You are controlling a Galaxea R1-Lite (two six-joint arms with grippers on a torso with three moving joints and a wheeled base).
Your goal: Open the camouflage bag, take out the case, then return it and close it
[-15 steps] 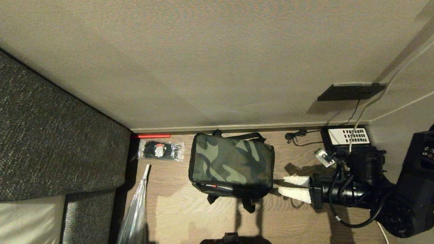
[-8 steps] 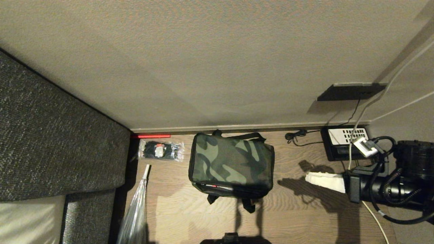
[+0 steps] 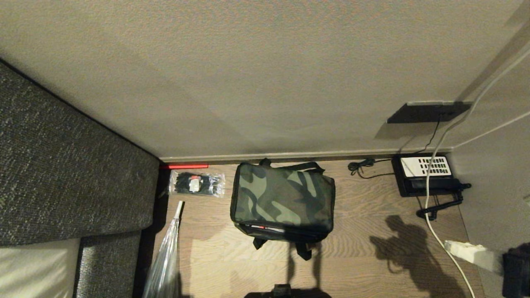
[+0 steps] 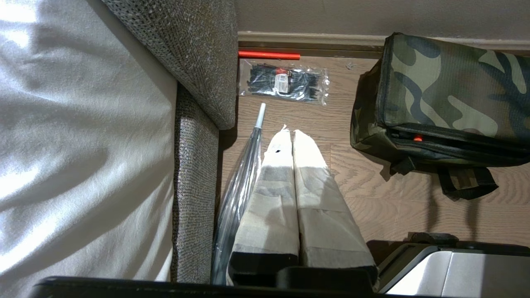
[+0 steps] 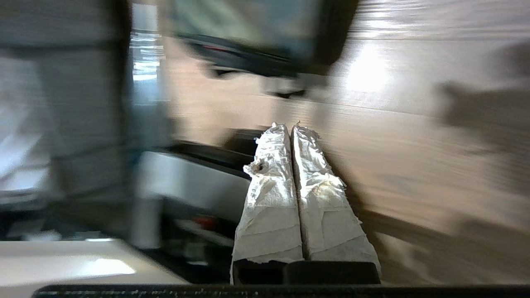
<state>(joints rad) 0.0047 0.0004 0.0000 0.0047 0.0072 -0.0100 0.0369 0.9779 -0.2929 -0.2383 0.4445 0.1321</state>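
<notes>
While the bag [image 3: 282, 198] sits zipped, the right gripper [image 3: 449, 245], well right of it, is closed empty.

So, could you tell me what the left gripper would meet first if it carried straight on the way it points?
Probably the bare wood-grain floor just ahead of the left gripper, short of the clear packet of black cable ties. Its jaws are shut; the transparent folded umbrella lies just beside them. Depth is uncertain.

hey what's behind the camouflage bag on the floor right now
Behind the camouflage bag runs the baseboard of the wall, with black straps poking out. Floor directly behind it is hidden.
</notes>
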